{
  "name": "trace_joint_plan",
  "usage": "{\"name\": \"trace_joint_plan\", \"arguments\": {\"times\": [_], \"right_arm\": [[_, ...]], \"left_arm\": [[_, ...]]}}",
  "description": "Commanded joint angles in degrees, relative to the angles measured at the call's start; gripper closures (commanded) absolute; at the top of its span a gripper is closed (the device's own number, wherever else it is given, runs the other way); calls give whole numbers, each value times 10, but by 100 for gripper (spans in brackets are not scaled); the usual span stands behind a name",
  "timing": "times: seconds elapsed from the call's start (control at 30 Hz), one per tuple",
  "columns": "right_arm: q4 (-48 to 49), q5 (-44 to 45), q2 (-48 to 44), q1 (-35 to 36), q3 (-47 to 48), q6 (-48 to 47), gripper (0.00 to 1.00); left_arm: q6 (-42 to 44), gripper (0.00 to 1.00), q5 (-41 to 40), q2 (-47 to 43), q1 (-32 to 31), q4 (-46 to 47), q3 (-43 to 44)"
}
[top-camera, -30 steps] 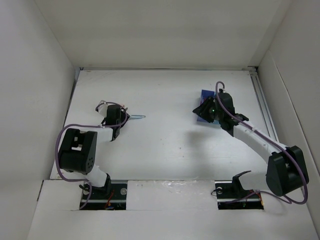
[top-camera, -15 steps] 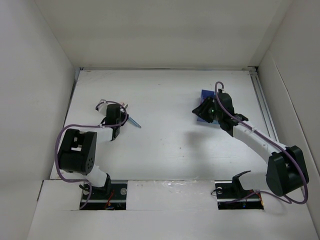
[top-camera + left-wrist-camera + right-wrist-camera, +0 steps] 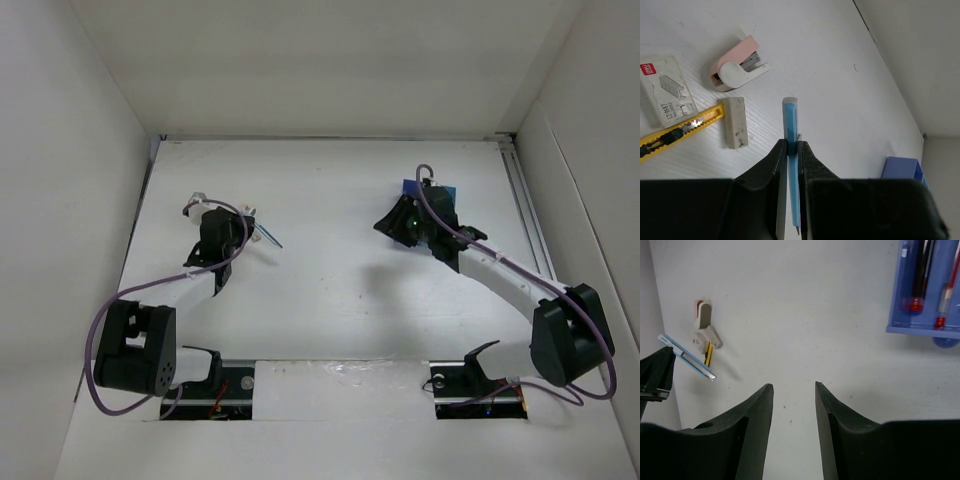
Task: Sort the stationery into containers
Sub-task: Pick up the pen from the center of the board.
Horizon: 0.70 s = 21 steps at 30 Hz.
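Observation:
My left gripper is shut on a thin light-blue pen-like item and holds it above the table. The item also shows in the top view and in the right wrist view. A whitish eraser lies on the table just left of it. The blue tray holds red-tipped pens at the upper right of the right wrist view. In the top view the tray is mostly hidden behind the right arm. My right gripper is open and empty, left of the tray.
A pink and white stapler, a box of staples and a yellow utility knife lie near the eraser at the table's left. White walls enclose the table. A rail runs along the right edge.
My left arm has shifted down-left at the elbow, and the light-blue item has tilted from pointing right to pointing down-right. My right gripper has moved left, away from the tray.

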Motion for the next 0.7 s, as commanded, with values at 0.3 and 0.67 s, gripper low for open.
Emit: {"name": "trace_joint_plan", "arguments": {"times": [0.3, 0.67], "right_arm": [[29, -13, 45, 114, 71, -58, 55], [44, -46, 77, 139, 84, -85, 51]], "left_arm": [[47, 100, 164, -17, -4, 48, -24], [60, 100, 341, 62, -25, 149, -9]]}}
